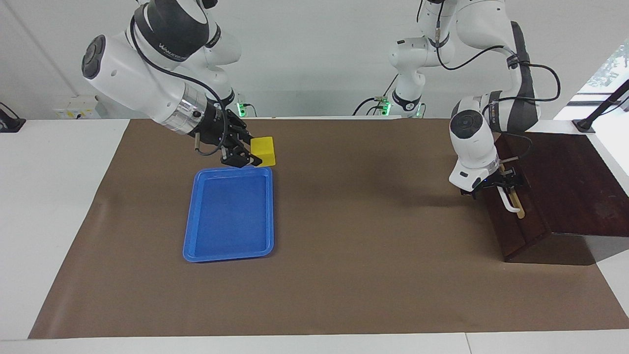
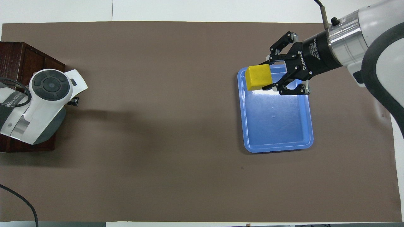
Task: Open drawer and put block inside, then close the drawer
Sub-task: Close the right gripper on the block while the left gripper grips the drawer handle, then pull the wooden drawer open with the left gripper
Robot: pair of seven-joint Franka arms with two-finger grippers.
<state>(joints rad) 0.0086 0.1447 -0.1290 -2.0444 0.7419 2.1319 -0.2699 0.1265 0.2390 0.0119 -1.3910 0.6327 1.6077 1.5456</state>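
The yellow block (image 1: 264, 149) (image 2: 258, 77) hangs in the air, with my right gripper (image 1: 255, 155) (image 2: 268, 76) shut on it. It is over the corner of the blue tray (image 1: 228, 246) (image 2: 277, 145) on the side toward the left arm's end of the table. The dark wooden drawer (image 1: 518, 223) is closed in its box (image 2: 19, 56) at that end. My left gripper (image 1: 501, 181) stands open at the upper end of the white bar handle (image 1: 511, 202). The left wrist hides the handle in the overhead view.
A brown mat (image 1: 368, 255) covers the table between the tray and the drawer box. The tray holds nothing. White table shows around the mat's edges.
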